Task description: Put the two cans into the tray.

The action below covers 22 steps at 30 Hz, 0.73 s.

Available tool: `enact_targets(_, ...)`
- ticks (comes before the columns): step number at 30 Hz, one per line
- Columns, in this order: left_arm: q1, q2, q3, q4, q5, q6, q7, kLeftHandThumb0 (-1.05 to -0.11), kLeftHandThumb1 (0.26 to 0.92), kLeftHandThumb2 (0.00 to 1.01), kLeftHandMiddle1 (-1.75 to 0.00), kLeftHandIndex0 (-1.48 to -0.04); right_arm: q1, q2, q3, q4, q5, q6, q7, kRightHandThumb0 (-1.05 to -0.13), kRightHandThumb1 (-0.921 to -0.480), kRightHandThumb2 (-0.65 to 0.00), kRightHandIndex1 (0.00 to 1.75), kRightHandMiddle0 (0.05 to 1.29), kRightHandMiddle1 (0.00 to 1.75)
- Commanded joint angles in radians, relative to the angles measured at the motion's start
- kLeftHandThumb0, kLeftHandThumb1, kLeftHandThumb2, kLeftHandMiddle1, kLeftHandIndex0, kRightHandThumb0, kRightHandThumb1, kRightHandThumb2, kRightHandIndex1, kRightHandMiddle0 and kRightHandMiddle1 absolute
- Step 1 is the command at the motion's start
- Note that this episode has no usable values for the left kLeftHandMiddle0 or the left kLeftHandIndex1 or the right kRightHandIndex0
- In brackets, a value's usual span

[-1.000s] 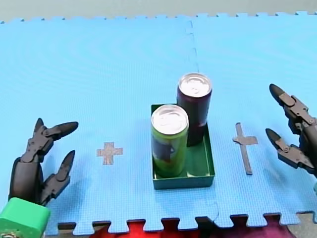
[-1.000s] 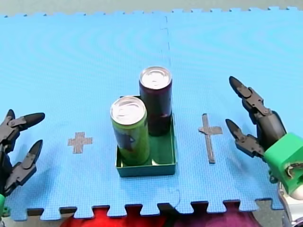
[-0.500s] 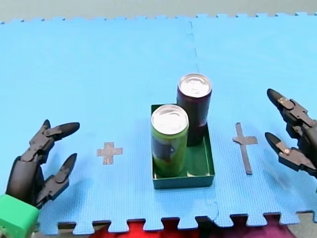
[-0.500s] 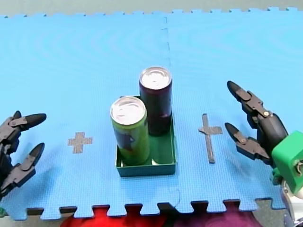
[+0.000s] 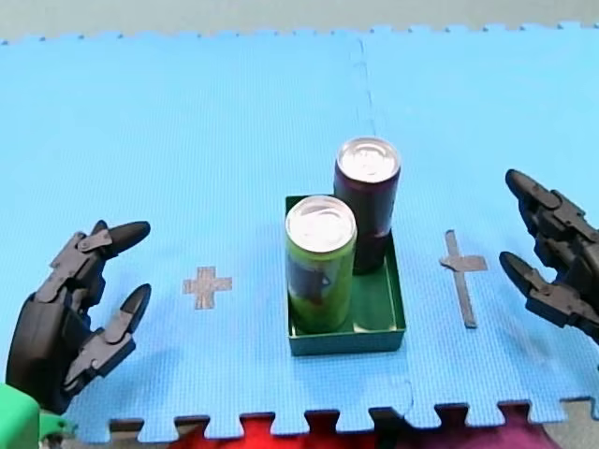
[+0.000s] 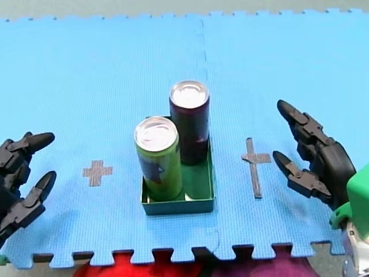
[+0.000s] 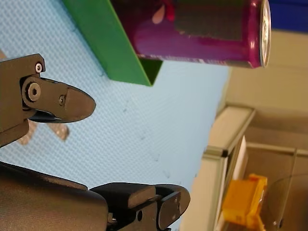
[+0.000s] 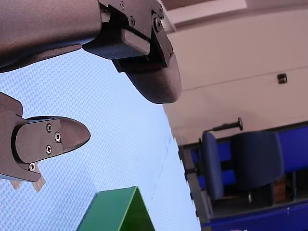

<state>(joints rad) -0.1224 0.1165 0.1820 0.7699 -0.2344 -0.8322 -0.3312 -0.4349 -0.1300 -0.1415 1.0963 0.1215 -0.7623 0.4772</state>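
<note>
A shallow, rectangular green tray (image 5: 346, 342) sits on the blue foam mat (image 5: 187, 140), midway between the mat's left and right edges and near its front edge. Both cans stand upright inside it: the green can (image 5: 321, 267) at the tray's front end and the dark purple can (image 5: 367, 201) just behind it at the rear end. Both are smooth metal cylinders with silver tops. The mat is finely textured, made of interlocking tiles with toothed edges, and a grey tape cross (image 5: 207, 287) lies on each side of the tray. The left robot hand (image 5: 75, 304) is near the front left corner, released and holding nothing. The right robot hand (image 5: 557, 262) is by the right edge, likewise released.
</note>
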Motion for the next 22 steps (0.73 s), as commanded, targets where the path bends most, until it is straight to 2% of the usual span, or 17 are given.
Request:
enact_targets(1, 0.004, 0.003, 0.008, -0.007, -0.004, 0.005, -0.005, -1.048, 0.921, 0.47, 0.0, -0.29, 0.007, -0.006, -0.002, -0.009, 0.0, -0.001, -0.003, -1.048, -0.921, -0.498, 0.0, 0.29, 0.0)
enact_targets(4, 0.004, 0.005, 0.013, -0.005, -0.004, 0.006, -0.013, -1.048, 0.921, 0.48, 0.0, -0.28, 0.011, -0.007, 0.002, -0.009, -0.012, -0.007, -0.012, -1.048, -0.921, -0.506, 0.0, 0.29, 0.0)
enact_targets(8, 0.005, 0.005, 0.016, -0.011, -0.005, 0.011, -0.024, -1.048, 0.921, 0.52, 0.0, -0.28, 0.008, -0.006, 0.005, 0.002, -0.021, -0.008, -0.019, -1.048, -0.921, -0.522, 0.0, 0.28, 0.0)
enact_targets(16, 0.024, 0.018, 0.017, -0.054, 0.0, 0.041, -0.043, -1.048, 0.921, 0.56, 0.0, -0.28, 0.003, -0.005, 0.0, 0.018, -0.019, -0.001, -0.018, -1.048, -0.921, -0.556, 0.0, 0.28, 0.0)
enact_targets(22, 0.035, 0.014, 0.016, -0.075, 0.014, 0.056, -0.027, -1.048, 0.921, 0.59, 0.0, -0.27, 0.005, -0.006, -0.004, 0.015, -0.012, -0.001, -0.009, -1.048, -0.921, -0.579, 0.0, 0.27, 0.0)
